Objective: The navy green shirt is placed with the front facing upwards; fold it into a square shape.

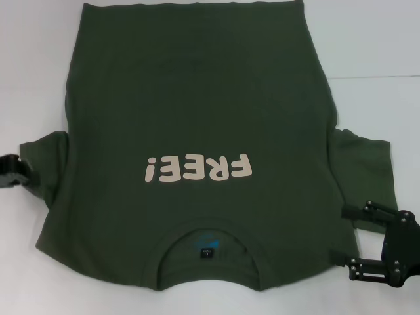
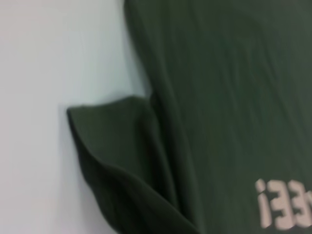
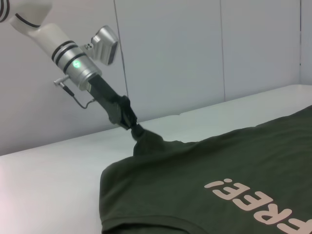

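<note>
One navy green shirt lies face-up; left gripper pinches its sleeve; right gripper gapes beside the other.

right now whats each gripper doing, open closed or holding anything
Left gripper: shut on the navy green shirt, pinching its sleeve and lifting it.
Right gripper: open, at the shirt's other sleeve near the collar end, holding nothing.

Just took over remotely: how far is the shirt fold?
Barely started. The navy green shirt lies flat, "FREE!" lettering up. In hand: the left gripper pinches and lifts the left sleeve. The right gripper waits open by the right shoulder. No fold made yet.
</note>
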